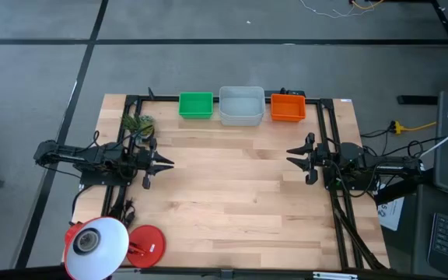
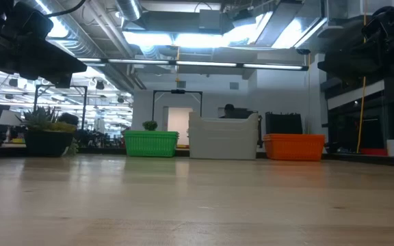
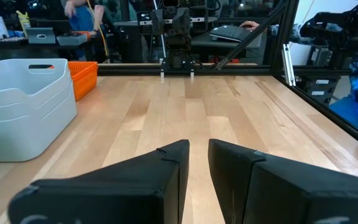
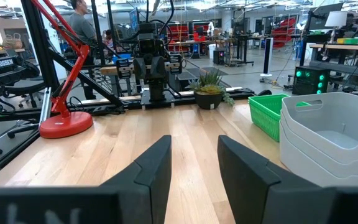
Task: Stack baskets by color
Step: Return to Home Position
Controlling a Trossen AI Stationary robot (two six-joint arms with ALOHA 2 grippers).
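Green stack (image 1: 195,105), grey stack (image 1: 241,106), orange stack (image 1: 288,107) line the upper centre; left gripper (image 1: 169,163) and right gripper (image 1: 289,155) hover mid-frame, slightly parted, empty.

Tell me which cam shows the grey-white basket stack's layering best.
Right wrist view: the grey-white basket stack sits close, nested rims and inside visible. Left wrist shows its stepped walls, cut off. High shows only the top rim; low a distant side.
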